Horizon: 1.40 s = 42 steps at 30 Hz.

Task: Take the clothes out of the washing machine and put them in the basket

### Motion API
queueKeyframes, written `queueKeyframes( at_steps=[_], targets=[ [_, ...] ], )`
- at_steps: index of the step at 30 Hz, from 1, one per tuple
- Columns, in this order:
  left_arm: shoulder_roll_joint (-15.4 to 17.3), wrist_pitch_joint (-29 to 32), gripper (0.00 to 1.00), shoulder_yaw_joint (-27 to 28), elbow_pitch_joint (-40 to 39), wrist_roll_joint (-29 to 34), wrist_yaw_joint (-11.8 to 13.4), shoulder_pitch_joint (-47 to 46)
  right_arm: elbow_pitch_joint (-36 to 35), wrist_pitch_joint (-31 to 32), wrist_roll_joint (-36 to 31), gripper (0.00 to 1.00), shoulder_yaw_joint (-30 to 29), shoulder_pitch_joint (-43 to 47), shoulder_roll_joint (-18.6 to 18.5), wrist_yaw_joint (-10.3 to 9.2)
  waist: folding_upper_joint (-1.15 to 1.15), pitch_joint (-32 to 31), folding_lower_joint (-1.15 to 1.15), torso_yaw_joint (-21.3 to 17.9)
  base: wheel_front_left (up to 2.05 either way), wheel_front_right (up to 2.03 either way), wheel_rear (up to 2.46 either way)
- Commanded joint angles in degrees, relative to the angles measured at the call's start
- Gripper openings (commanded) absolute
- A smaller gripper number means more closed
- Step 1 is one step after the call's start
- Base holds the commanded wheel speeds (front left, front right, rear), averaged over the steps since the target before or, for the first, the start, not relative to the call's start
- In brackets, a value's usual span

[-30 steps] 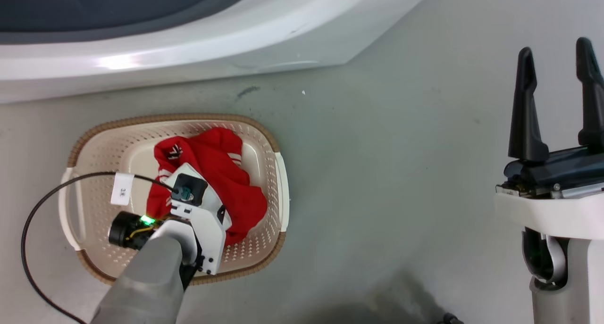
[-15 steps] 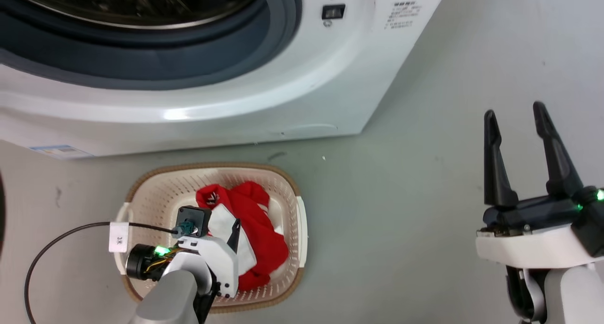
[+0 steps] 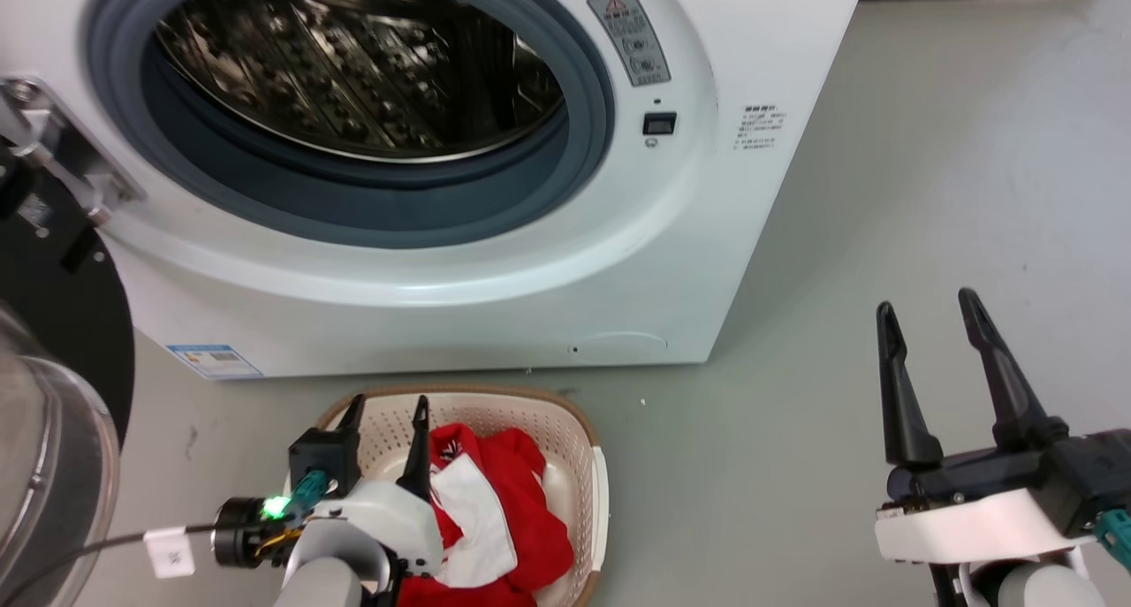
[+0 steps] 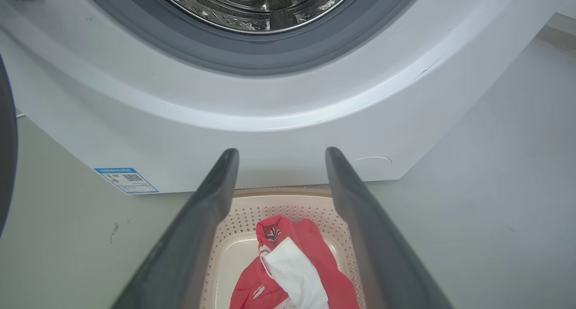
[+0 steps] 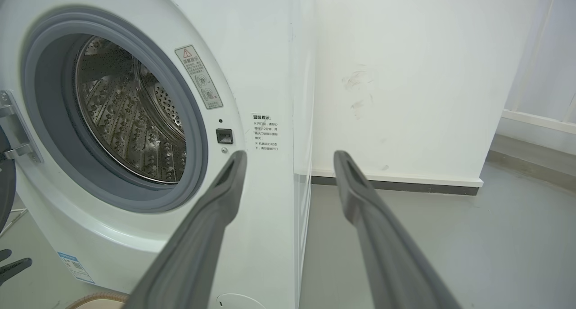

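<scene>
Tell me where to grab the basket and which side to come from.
Grip the white side handle on the right edge of the basket, probably coming from the floor on that side. It sticks out past the rim. The washing machine crowds the far side, and the left gripper hovers over the left.

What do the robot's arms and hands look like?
Each arm ends in a white housing with two long, pointed black fingers: the left end effector and right end effector. The left wrist has a glowing green light, a teal plug and a thin black cable with a white tag.
</scene>
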Motion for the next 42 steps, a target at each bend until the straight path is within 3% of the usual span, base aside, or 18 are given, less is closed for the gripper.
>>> queueKeyframes(
  at_steps=[1,9,20,42],
  targets=[
    [-0.21,-0.14,1.00,1.08,-2.02,0.79,0.58,1.69,0.19,-0.11,-0.29,1.00,0.07,0.97,0.06,-0.04,0.00,-2.25,0.01,0.71,0.00,0.00,0.00],
    [-2.24,-0.14,1.00,6.79,-14.92,5.94,1.04,10.37,1.16,-0.11,-0.22,1.00,0.02,4.76,0.06,-0.04,0.00,-7.30,0.01,1.21,0.00,0.00,0.00],
    [-3.92,-0.14,1.00,8.92,-27.42,10.52,1.08,16.99,2.84,-0.11,0.27,1.00,-0.81,8.32,0.06,-0.04,0.00,-11.64,0.01,1.74,0.00,0.00,0.00],
    [-4.52,-0.15,1.00,10.93,-32.64,12.25,1.12,21.64,3.73,-0.11,-0.09,1.00,-1.71,10.66,0.06,-0.04,0.00,-14.86,0.01,1.14,0.00,0.00,0.00]
  ],
)
